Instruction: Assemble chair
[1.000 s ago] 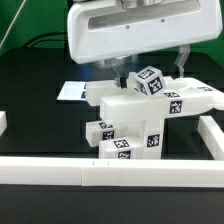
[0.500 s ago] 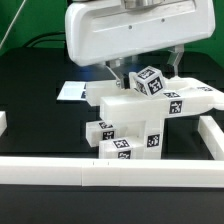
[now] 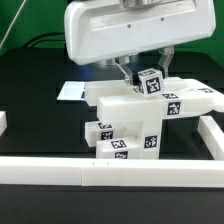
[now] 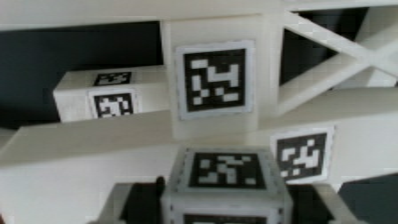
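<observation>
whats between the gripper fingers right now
A small tagged leg block sits between the gripper's fingers, above the chair slab; the exterior view shows it.

The gripper [image 3: 148, 72] straddles a small tagged leg block [image 3: 150, 83] (tilted) atop the white chair assembly [image 3: 135, 120].

Bright even light, white plastic glaring (edges washed), wrist view soft

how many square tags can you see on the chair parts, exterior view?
About 10: two on the small block under the gripper, three on the slab, about five on the lower blocks. Others may be hidden.
</observation>
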`<state>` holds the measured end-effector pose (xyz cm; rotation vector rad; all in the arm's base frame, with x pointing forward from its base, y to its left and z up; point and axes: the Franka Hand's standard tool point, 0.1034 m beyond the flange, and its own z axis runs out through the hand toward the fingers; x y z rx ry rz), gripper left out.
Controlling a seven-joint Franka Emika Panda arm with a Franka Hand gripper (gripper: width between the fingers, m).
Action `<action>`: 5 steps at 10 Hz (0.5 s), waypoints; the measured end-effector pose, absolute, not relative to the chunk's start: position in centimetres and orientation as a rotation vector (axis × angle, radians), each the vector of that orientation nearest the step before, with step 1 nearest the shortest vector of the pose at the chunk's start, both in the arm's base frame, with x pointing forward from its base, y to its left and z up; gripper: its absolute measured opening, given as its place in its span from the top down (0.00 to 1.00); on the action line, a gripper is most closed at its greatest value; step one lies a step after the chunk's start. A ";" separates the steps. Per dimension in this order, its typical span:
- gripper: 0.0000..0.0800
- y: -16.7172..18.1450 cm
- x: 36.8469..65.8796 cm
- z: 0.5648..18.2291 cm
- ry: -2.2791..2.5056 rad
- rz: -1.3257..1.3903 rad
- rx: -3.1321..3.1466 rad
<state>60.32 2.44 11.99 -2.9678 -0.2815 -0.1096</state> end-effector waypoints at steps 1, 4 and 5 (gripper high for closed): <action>0.64 2.5 60.3 12.0 -0.145 -0.098 -2.975; 0.64 2.6 60.3 12.0 0.293 -0.060 -2.957; 0.64 2.6 60.3 12.0 0.382 -0.053 -2.945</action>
